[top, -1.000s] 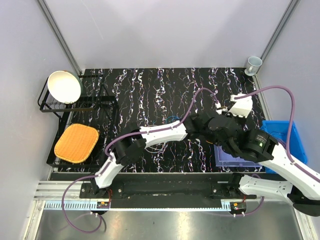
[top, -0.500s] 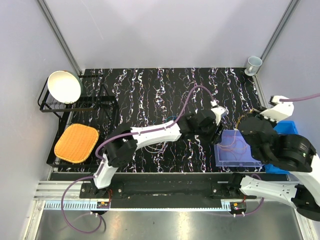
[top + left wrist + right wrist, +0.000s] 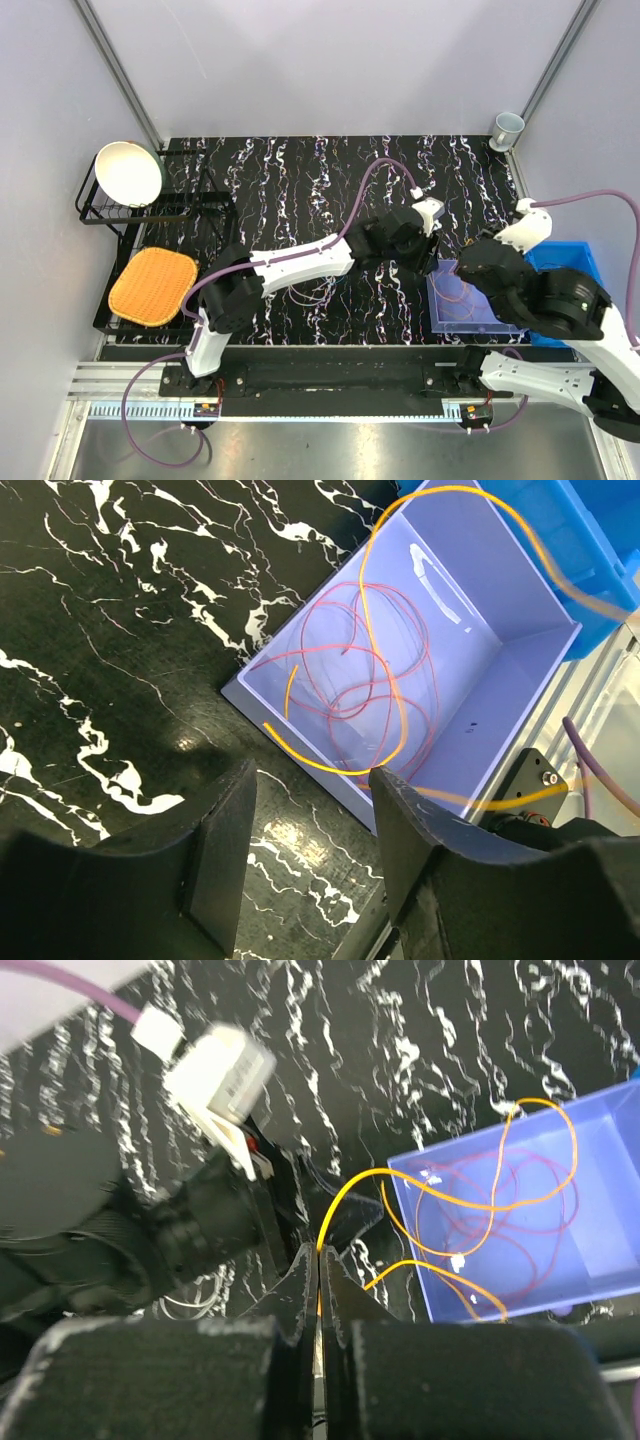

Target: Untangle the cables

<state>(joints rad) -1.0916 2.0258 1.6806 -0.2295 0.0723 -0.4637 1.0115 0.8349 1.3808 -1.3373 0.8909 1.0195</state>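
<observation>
Black, white-veined marble desk (image 3: 300, 170) enclosed by pale grey walls (image 3: 330, 60). Red cables (image 3: 370, 680) lie looped in a lavender bin (image 3: 520, 665) at the desk's right edge. The right tool (image 3: 318, 1260) pinches an orange cable (image 3: 480, 1205). The left tool (image 3: 310, 860) stands spread, empty, beside the bin.

A white bowl (image 3: 128, 172) sits in a black rack (image 3: 110, 216) (orange mat (image 3: 152, 286) beside it).

Top cam high overhead, looking down on whole table (image 3: 300, 170); wrist cams close, angled down; all share lilac bin (image 3: 500, 680).
</observation>
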